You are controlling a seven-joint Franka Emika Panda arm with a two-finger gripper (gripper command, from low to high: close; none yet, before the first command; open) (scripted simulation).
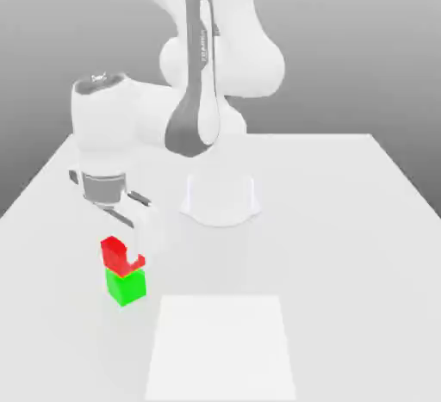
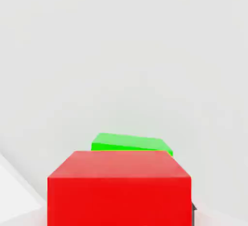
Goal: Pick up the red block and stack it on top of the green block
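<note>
So, the red block (image 1: 115, 256) can be seen right on top of the green block (image 1: 126, 287) in the exterior view, and the two look to be touching, with no gap visible between them. Part of the red one is covered by the gripper (image 1: 127, 252), which is brought down right at it. Whether it's being gripped or has been let go can't really be told from here, and the same goes for how wide or narrow the gripper is set.

In the hand view the red block is seen up close, and part of the green block is hidden by it. The edges of the two aren't quite lined up, so the green one looks a bit turned relative to the red.

The stack is placed toward the exterior view's left on the pale table (image 1: 344, 254), near a flat white square (image 1: 220, 349). The robot arm (image 1: 200, 73) is bent over toward that same side.
</note>
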